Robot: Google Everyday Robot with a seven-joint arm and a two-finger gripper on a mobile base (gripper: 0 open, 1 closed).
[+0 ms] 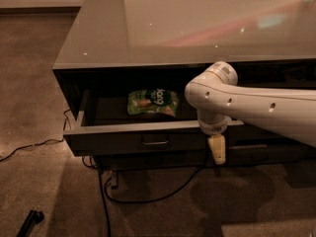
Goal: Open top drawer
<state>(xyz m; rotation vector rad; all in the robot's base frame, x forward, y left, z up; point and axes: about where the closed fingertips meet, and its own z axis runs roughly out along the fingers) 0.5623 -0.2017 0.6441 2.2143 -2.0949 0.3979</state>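
Beneath glossy grey tabletop (148,38), centre-left: wide dark grey-brown top drawer (113,142), standing well out, green snack bag (152,101) exposed inside. Right of small metal pull handle (155,142): cream gripper (217,151), pointing down, grip state not discernible. Opening judged essentially complete.

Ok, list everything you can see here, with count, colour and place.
wide dark grey-brown top drawer: one, pulled open, under the cabinet top
small rectangular metal pull handle: one, silver, centred on the drawer front
green crinkly snack bag: one, lying inside the drawer
glossy grey cabinet top: one, above the drawer
black cable: at least one, on the floor below the cabinet
brown carpet: one, covering the floor
small black object: one, bottom-left floor
white robot arm: one, reaching in from the right
cream tool: one, hanging before the drawer front, right of the handle
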